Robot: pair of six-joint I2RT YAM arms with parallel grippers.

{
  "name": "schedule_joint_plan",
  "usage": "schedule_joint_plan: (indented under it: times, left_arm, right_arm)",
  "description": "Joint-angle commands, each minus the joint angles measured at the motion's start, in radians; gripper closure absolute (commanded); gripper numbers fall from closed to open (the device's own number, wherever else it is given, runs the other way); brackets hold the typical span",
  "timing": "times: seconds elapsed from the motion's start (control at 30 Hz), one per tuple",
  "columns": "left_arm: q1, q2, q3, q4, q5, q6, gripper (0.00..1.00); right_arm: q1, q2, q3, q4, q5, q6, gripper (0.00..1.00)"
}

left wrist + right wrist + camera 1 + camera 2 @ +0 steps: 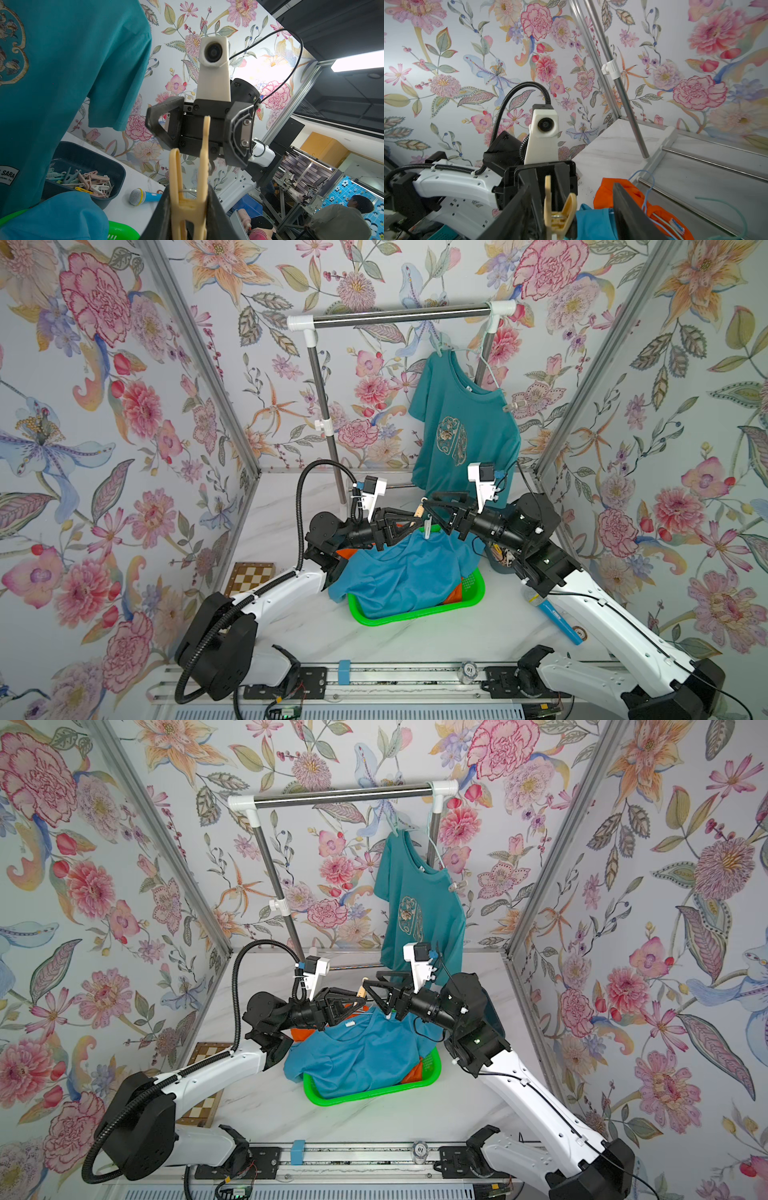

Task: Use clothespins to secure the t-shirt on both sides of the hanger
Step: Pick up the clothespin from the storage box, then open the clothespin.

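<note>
A teal t-shirt [461, 427] hangs on a pale hanger [486, 364] from the rack's rail. One clothespin [512, 405] is clipped on its right shoulder. Over the basket the two grippers meet tip to tip. My left gripper [411, 522] [188, 199] is shut on a beige clothespin [419, 512] [188, 187], gripping it at its spring. My right gripper [430, 514] [571, 193] is open, its jaws standing wide on either side of that clothespin [559, 209] without touching it. Several more clothespins [83, 180] lie in a dark bin.
A green basket [415, 616] below the grippers holds a blue shirt [407, 572] and orange cloth [612, 191]. The dark bin [116, 166] sits at the right arm's wrist. A blue microphone [552, 614] lies front right and a chessboard [249, 576] at the left. The rack's rail [399, 317] spans the back.
</note>
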Motion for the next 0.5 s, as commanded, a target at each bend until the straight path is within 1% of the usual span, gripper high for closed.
schedule_joint_plan:
  times: [0.0,0.07,0.27,0.37,0.47]
  left_arm:
    - [0.007,0.015,-0.009,0.038,0.027,-0.003,0.8]
    - [0.008,0.019,-0.005,0.038,0.027,-0.003,0.79]
    - [0.008,0.033,-0.001,0.042,0.028,-0.01,0.79]
    - [0.008,0.035,0.0,0.043,0.028,-0.01,0.79]
    - [0.009,0.033,-0.002,0.043,0.029,-0.013,0.79]
  right_arm:
    - [-0.015,-0.006,0.05,-0.125,0.05,-0.021,0.31]
    - [-0.001,0.014,0.049,-0.124,0.022,-0.001,0.28]
    - [0.062,0.044,0.046,-0.09,-0.011,0.01,0.28]
    - [0.064,0.056,0.047,-0.097,-0.021,0.011,0.36]
    - [0.061,0.07,0.047,-0.087,-0.036,0.013,0.49]
